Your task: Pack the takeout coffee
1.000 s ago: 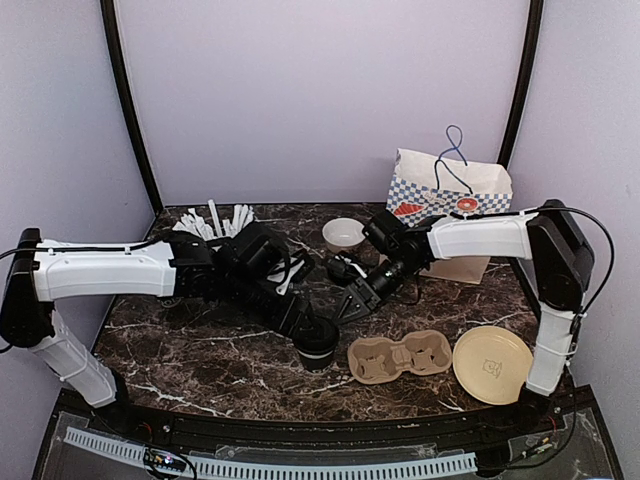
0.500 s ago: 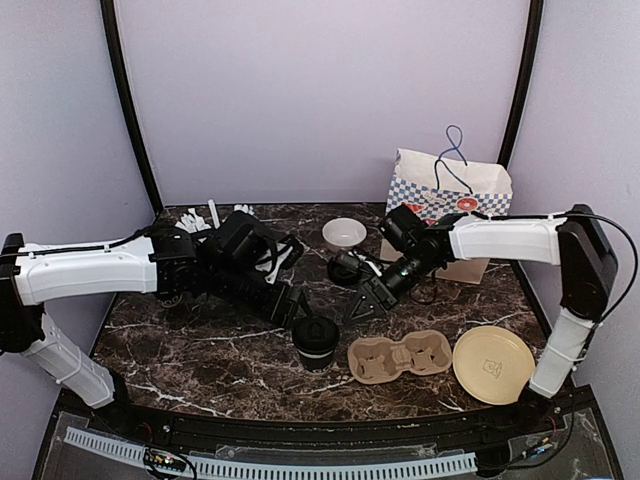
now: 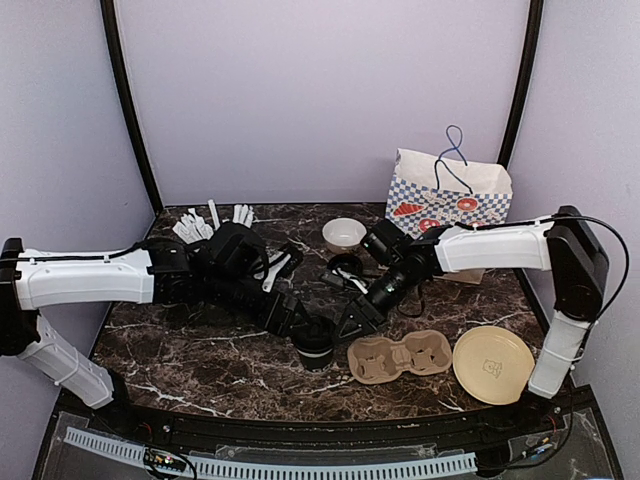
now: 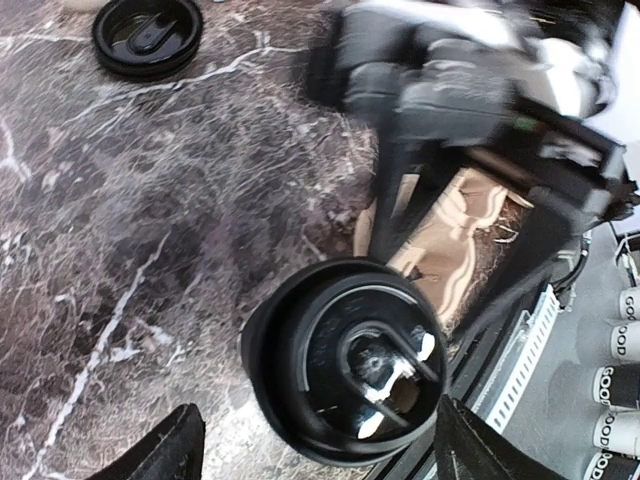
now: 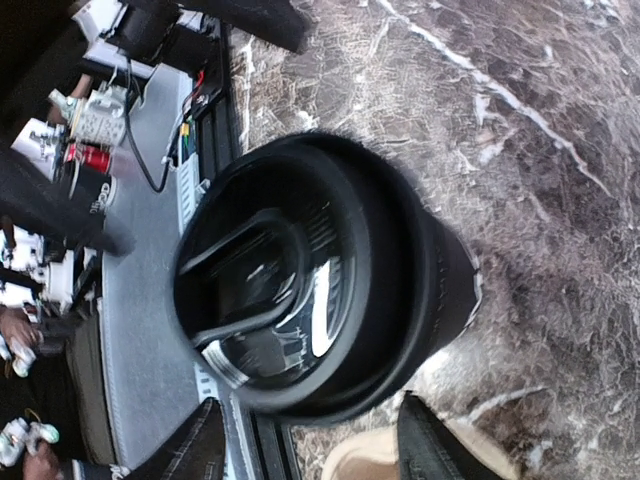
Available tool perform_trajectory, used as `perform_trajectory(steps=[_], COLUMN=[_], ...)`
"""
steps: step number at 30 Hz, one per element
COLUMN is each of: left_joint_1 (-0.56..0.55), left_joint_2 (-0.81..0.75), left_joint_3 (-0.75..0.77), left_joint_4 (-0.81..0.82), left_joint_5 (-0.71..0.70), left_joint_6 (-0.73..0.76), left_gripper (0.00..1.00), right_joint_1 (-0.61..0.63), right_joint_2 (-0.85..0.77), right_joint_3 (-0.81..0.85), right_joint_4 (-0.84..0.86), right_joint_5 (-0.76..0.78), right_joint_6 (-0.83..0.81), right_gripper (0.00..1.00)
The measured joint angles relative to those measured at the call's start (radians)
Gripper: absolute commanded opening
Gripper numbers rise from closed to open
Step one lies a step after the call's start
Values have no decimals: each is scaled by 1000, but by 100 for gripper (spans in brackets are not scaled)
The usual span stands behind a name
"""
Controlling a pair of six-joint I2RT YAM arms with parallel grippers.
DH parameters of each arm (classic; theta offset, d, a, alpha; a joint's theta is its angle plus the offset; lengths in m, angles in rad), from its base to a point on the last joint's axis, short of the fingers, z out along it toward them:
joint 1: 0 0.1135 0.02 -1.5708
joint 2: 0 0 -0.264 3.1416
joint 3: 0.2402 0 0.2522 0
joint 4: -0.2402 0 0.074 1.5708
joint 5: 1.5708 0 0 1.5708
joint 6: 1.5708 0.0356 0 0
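Left fingers [image 4: 160,452] spread wide astride lidded cup [image 4: 345,360], right fingers [image 5: 195,447] parted beside it, both mostly cropped

Soft even light, wrist views motion-blurred, glare on cup lid [image 5: 285,295]

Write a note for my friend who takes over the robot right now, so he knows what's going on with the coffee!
Left gripper: jaws open, one on either side of the cup, not squeezing it.
Right gripper: jaws open, close to the same cup from the other side, holding nothing.
Cup: lid on, upright on the table, just left of the cardboard carrier.
Carrier: pockets empty. A spare lid lies further back; the paper bag stands at the back right.
Done: the cup is lidded.
Left: probably set the cup in the carrier; nothing is packed yet.
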Motion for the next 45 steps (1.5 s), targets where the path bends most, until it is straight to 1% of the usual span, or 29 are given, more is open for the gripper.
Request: perform_trajectory(steps=[2,5,9,15,18,20,23,26,28,30,33,36,40,45], left_joint_1=[0,0,4,5,5,5,5,14,32,58,85,93,95,95], left_joint_2=[0,-2,-19,-52,-63,-74,-89,-90,-89,-79,-52,-21,27,49], left_joint_3=[-7,-37,-72,-90,-90,-89,-80,-61,-58,-58,-58,-55,-50,-50], left_joint_4=[19,48,58,57,56,55,45,40,45,61,101,126,148,147], left_joint_5=[16,37,40,44,40,31,-10,-53,-67,-69,-61,-43,-17,-9], left_joint_6=[3,1,-12,-34,-39,-40,-46,-64,-75,-87,-92,-89,-83,-77], left_gripper=[80,79,78,76,77,78,78,74,69,67,65,61,57,52], right_joint_1=[0,-3,-16,-75,-97,-102,-100,-98,-92,-70,-26,2,5,3], right_joint_2=[21,55,90,151,172,175,167,128,91,56,38,39,58,91], right_joint_3=[17,65,134,207,215,215,213,170,126,84,55,53,76,92], right_joint_4=[-6,-27,-64,-81,-82,-88,-90,-76,-64,-49,-23,-11,-6,6], right_joint_5=[0,3,15,31,43,45,35,16,-3,-20,-22,-26,-34,-52], right_joint_6=[-2,-4,-4,5,11,13,10,14,21,24,35,43,58,87], right_gripper=[47,46,45,46,50,54,60,66,73,76,76,74,73,67])
